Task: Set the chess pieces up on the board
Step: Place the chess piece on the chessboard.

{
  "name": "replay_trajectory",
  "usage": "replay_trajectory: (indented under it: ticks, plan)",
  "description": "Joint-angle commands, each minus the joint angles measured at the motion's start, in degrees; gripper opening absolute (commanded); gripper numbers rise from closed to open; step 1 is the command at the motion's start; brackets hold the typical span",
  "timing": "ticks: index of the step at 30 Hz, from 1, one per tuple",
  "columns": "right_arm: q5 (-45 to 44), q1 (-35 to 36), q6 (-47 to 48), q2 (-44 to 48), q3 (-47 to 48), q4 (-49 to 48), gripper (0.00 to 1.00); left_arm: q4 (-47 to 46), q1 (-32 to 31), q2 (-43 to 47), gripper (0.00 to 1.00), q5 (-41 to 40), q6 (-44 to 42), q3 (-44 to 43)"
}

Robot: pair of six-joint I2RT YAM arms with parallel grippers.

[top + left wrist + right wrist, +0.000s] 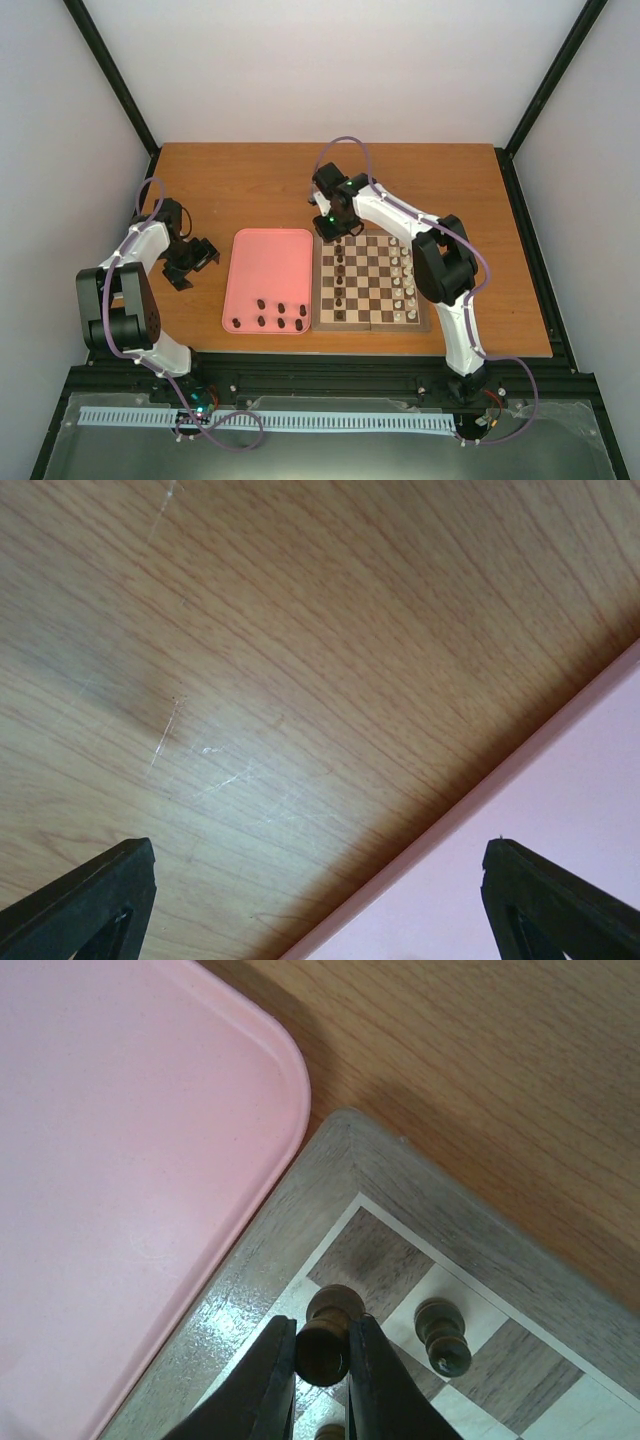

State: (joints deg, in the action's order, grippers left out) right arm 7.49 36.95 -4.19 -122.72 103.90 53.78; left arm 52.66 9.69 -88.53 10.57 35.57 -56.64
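In the overhead view the chessboard (372, 285) lies right of centre on the wooden counter (250, 180). The pink tray (265, 260) sits just beside its left edge. The right arm reaches up from the lower right, across the board, to the board's upper left corner.

There the right pincer (322, 1326) is pressed together on a dark chessman (333, 1307). It pinches the piece by the head, and the base shows beyond the fingertips. In the right wrist view this piece is over the squares next to the board's corner, close to the brown border. Whether its base touches the board cannot be told. A second dark piece (443, 1335) stands upright on a cream square just to the right in that frame, clear of the fingers. The tray's rounded corner fills the upper left.

From above, more dark chessmen (340, 270) stand along the left columns of the board, and cream-white pieces (407, 283) line the right columns. Seven loose dark pieces (262, 321) lie in the lower part of the tray.

The left pincer (318, 845) is at the left of the overhead frame, apart from the tray, spread wide and holding nothing. In its wrist view the two black fingers (90, 905) sit at the bottom corners over bare wood, and the tray's rim crosses the lower right.
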Motion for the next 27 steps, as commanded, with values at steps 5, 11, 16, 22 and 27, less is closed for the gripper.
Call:
replay_trajectory:
  ticks: [5,11,16,22,27]
  plan:
    - [-0.15,-0.87,-0.12,0.38,-0.96,-1.6,0.06,0.03,0.31,-0.13,1.0,-0.17,-0.59,-2.11]
    - [0.01,-1.0,0.01,-0.44,-0.73,-2.08,0.07,0.07,0.28,-0.14,1.0,-0.19,-0.67,-2.07]
    - [0.31,-1.09,-0.03,-1.09,-0.32,-2.6,0.07,0.1,0.25,-0.02,1.0,-0.2,-0.75,-2.16]
    - [0.47,-1.09,0.15,-2.19,0.29,-2.67,0.08,0.19,0.28,0.11,1.0,-0.13,-0.74,-2.17]
    - [-0.04,-1.09,0.05,-2.98,0.85,-3.05,0.08,0.18,0.31,0.13,1.0,-0.16,-0.86,-2.07]
